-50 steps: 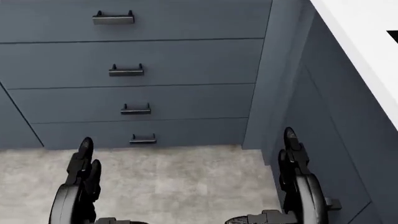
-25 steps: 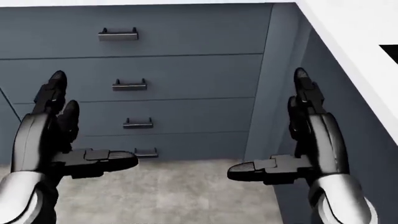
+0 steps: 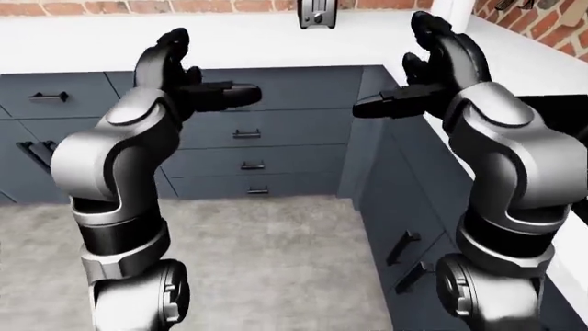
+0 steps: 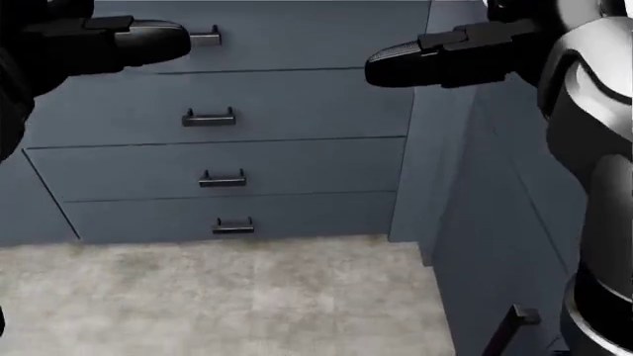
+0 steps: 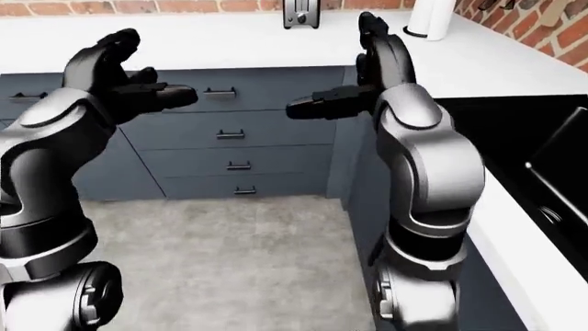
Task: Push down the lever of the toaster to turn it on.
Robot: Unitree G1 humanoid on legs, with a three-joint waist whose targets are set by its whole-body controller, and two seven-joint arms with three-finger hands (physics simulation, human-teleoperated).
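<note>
The toaster (image 5: 300,14) stands at the top edge of the right-eye view, on the white tabletop (image 5: 229,38) against the brick wall (image 5: 138,7); only its lower body shows, cut off by the frame, and its lever is too small to make out. Both arms are raised well short of the toaster, below it in the view, with nothing in either hand. The left hand (image 5: 129,83) sits to the lower left of the toaster, its fingers spread wide, two pointing up and the thumb stretched toward the view's right. The right hand (image 5: 353,76) sits just below and slightly right of the toaster, likewise wide, fingers up and thumb reaching toward the view's left, so the two thumbs point at each other with a gap between them. Right of the toaster on the same tabletop stands a white paper roll (image 5: 427,19). Below the toaster, under the tabletop, a stack of dark blue drawers (image 4: 213,156) with small black handles reaches down to the grey floor (image 4: 198,297). Far to the lower right of the toaster, a black sink (image 5: 533,138) is set into the side run of tabletop
</note>
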